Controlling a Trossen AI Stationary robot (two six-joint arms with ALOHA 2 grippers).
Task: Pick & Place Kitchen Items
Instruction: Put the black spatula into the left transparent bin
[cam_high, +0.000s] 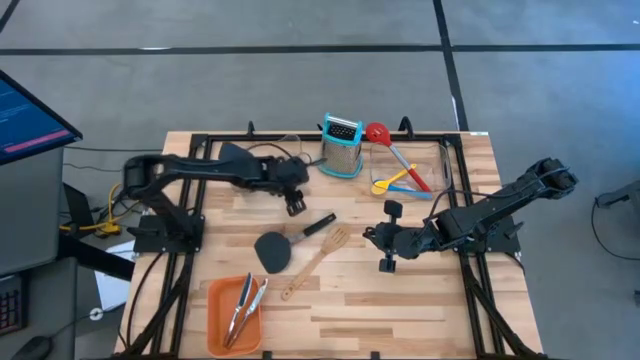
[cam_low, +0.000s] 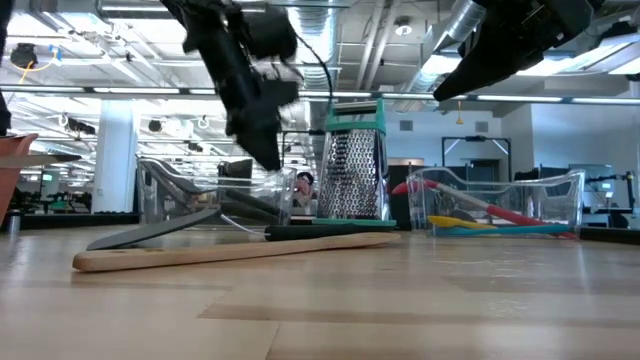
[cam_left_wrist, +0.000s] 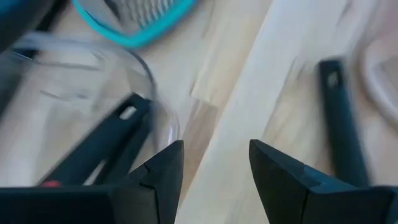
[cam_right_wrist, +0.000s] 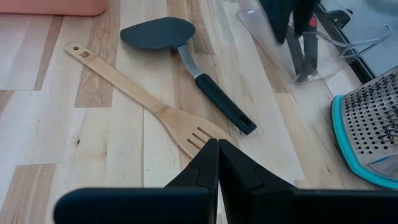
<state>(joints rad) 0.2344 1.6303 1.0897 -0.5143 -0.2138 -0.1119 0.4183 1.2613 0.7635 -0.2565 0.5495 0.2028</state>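
**Wooden table, two arms, utensils counted**

Wood-plank table (cam_high: 400, 300) carries two dark arms, two clear bins, one orange tray, one grater.

Orange tray (cam_high: 217, 330), near front left corner: one pair of steel tongs (cam_high: 245, 305) lying in it, long axis running front to back.

Clear bins: two along the back edge. Right bin (cam_high: 440, 160) holds one red slotted spoon (cam_high: 378, 133), head toward the grater, handle slanting to the right, plus a small yellow spoon (cam_high: 385, 183) and a small blue spoon (cam_high: 400, 190) crossing beneath it. Left bin (cam_left_wrist: 149, 74): the left wrist view shows a dark handle inside it, which the high view hides under the arm.

Grater (cam_high: 341, 145), one, teal-rimmed, upright between the bins. The low view shows its steel face; the high view shows its top and a steel side.

Table centre: one black spatula (cam_high: 285, 245), blade toward the left, handle pointing back and right; one wooden slotted spatula (cam_high: 315, 262) just beside it, slotted end to the right, handle toward the front.

Left gripper (cam_high: 294, 205): fingers spread, nothing between them, just in front of the left bin.

Right gripper (cam_high: 388, 262): fingers pressed together, empty, just right of the wooden spatula's slotted end.
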